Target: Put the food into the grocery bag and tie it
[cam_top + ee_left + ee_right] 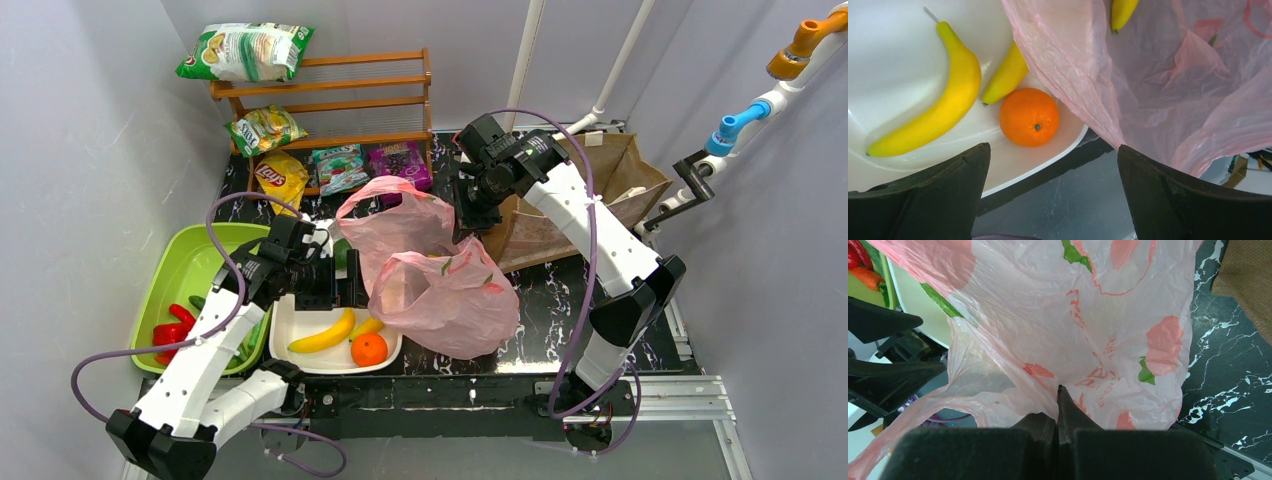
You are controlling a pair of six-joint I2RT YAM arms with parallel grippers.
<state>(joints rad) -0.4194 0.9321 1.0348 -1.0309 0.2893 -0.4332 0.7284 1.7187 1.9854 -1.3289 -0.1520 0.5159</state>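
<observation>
Left gripper [1052, 147] spread wide, empty, above near edge of white tray [878, 60]. On tray: orange [1029, 116], long banana [938, 110], short banana [1007, 75] just beside orange. Pink grocery bag [445, 290] right of tray, overlapping its edge; third banana [1122, 12] inside. Right gripper [1058, 400] pressed together, pinching bag film.

The worktop [548, 290] is black with white marbling. Directly on it are a green bin [175, 245] at the left, a white tray [285, 325] at the near edge, the pink grocery bag [450, 300] at the centre and a brown burlap bag [620, 175] at the right rear. A wooden rack [330, 100] stands at the back, with snack packets [340, 167] at its foot.
</observation>
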